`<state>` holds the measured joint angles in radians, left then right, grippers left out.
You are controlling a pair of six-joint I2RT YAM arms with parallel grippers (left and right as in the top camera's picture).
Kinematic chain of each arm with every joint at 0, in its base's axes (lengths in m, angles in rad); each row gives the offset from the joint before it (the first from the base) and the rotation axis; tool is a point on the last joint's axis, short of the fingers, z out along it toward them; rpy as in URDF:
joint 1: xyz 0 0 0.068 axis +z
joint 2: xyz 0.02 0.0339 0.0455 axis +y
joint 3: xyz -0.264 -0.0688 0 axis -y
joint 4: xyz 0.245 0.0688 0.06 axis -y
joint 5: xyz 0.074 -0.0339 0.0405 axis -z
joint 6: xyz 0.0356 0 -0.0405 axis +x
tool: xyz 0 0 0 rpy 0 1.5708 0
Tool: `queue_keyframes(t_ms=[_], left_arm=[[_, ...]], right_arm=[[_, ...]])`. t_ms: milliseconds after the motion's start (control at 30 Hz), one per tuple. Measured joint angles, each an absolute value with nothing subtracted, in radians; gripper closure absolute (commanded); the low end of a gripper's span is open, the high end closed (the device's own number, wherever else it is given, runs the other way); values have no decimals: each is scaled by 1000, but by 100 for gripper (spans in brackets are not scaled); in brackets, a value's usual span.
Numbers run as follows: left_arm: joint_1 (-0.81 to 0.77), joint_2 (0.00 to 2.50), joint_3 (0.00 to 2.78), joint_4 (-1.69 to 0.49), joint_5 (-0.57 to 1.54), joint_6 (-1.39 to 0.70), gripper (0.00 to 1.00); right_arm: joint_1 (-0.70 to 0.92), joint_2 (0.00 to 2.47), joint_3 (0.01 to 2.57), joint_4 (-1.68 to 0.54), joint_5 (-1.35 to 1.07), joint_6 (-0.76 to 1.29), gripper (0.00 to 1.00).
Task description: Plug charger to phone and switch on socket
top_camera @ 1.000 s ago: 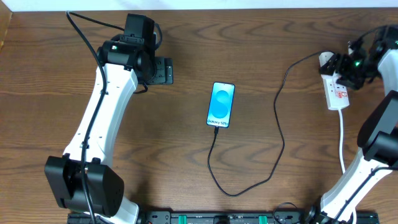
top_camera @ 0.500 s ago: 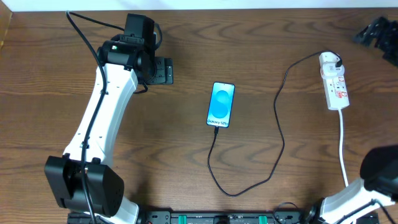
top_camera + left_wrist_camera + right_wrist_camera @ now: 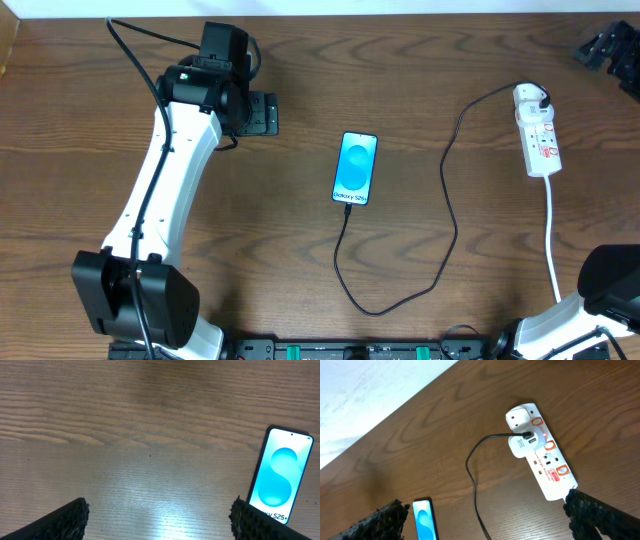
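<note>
The phone point(image 3: 355, 168) lies screen up mid-table, blue screen lit. The charger cable point(image 3: 452, 200) runs from the phone's near end, loops toward the front edge and rises to the socket point(image 3: 540, 140), a white strip with red markings at the right. In the right wrist view the cable point(image 3: 472, 470) ends in a plug at the socket point(image 3: 547, 462). My left gripper point(image 3: 265, 113) is open and empty left of the phone point(image 3: 280, 480). My right gripper point(image 3: 603, 47) is open and empty at the far right corner, apart from the socket.
The socket's white cord point(image 3: 550, 230) runs toward the front edge on the right. The table's far edge meets a white surface point(image 3: 365, 395). The left arm point(image 3: 160, 200) spans the table's left side. A black rail point(image 3: 350, 350) lines the front edge.
My right gripper has lifted off the socket and drawn back to the far right corner. The left arm, phone and cable have not moved.
</note>
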<state>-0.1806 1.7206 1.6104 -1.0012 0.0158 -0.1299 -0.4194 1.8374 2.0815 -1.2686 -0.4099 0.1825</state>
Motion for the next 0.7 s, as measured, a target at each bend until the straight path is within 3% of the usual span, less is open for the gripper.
queue_keyframes(t_ms=[700], left_arm=[[-193,1714,1604,-1002,7,-130,10]], right_arm=[[-419,1837,2082,-1269,-412,183,1]])
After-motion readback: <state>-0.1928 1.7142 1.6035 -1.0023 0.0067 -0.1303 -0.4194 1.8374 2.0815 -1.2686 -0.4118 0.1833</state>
